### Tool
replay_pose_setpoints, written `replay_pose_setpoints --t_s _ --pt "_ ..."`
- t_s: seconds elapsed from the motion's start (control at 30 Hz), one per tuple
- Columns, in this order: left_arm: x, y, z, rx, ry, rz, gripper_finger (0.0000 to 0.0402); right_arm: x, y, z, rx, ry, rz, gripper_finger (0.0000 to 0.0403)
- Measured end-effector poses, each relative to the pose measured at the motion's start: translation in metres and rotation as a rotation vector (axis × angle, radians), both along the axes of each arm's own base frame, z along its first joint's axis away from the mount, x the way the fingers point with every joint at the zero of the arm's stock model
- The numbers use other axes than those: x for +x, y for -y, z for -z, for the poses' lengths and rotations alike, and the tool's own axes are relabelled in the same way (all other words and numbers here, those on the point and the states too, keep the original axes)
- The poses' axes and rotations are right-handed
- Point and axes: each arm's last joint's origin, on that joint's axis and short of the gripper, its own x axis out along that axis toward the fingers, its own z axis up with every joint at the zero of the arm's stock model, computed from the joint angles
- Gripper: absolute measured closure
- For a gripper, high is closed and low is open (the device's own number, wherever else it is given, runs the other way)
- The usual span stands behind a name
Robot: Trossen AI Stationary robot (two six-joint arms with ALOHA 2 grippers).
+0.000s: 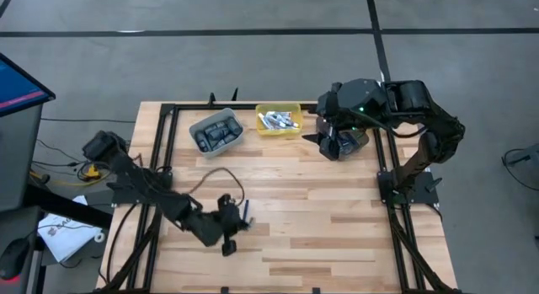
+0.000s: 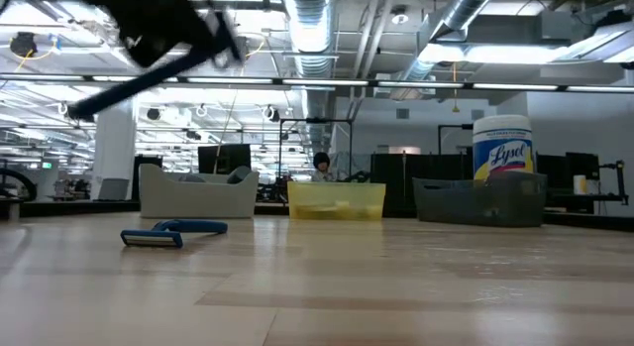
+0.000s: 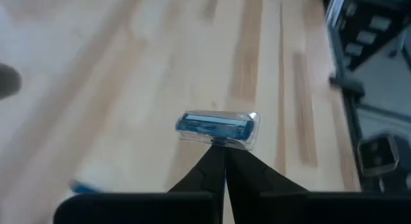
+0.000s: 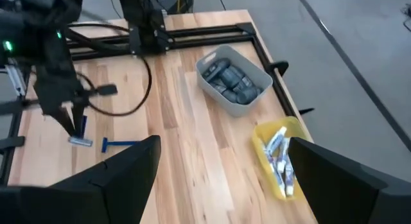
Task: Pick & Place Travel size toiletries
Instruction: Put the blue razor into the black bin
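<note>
My left gripper (image 3: pixel 223 161) is over the near-left part of the table (image 1: pixel 337 210), shut on a thin blue razor (image 3: pixel 218 128) whose head sticks out past the fingertips. The right wrist view shows that gripper (image 4: pixel 72 124) pointing down with the razor (image 4: pixel 82 126) beside its fingers. A second blue razor (image 2: pixel 173 232) lies flat on the wood just beside it (image 4: pixel 122 144). Dark grey pods fill the grey bin (image 1: pixel 217 131). White mini tubes lie in the yellow bin (image 1: pixel 278 120). My right gripper (image 4: pixel 221 172) hangs open at the far right, above the dark grey bin (image 1: pixel 341 144). My left gripper pinches the razor between its two shut fingers on the handle just behind the head (image 3: pixel 218 142). The fingers (image 4: pixel 66 118) point down from above and lie along the handle. The razor looks lifted clear, head highest.
A big white wipes canister with a yellow label (image 2: pixel 502 148) stands in the bin at the far right (image 2: pixel 480 199). A black cable (image 4: pixel 122 89) loops over the table's left side. Black frame rails (image 1: pixel 383 172) run along the table's sides. Bare wood lies in the middle and near right.
</note>
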Motion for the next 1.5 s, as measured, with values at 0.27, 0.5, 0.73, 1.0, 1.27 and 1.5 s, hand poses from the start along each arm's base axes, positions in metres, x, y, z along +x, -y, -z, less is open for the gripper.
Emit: replay_pose_setpoints --t_s 0.27,0.5,0.73,1.0,1.27,1.5 --pt "-0.004 -0.038 -0.047 0.169 0.125 0.036 0.0401 -0.001 -0.01 0.001 0.004 -0.014 -0.033 0.0068" --pt "-0.015 -0.097 -0.098 0.27 0.298 -0.1 0.0401 0.024 -0.011 0.021 0.004 0.003 -0.029 0.008" --pt "-0.048 -0.133 -0.156 0.3 0.621 -0.228 0.0401 0.057 -0.015 0.053 -0.017 0.08 -0.064 0.0093" --pt "-0.068 -0.137 -0.189 0.284 0.895 -0.211 0.04 0.086 -0.011 0.051 0.031 0.386 -0.143 0.0092" --pt "-0.045 -0.135 -0.19 0.308 1.027 -0.173 0.04 0.099 -0.001 0.047 0.053 0.493 -0.161 0.0092" --pt "-0.022 -0.141 -0.185 0.323 1.11 -0.155 0.04 0.105 -0.001 0.055 0.072 0.466 -0.166 0.0092"
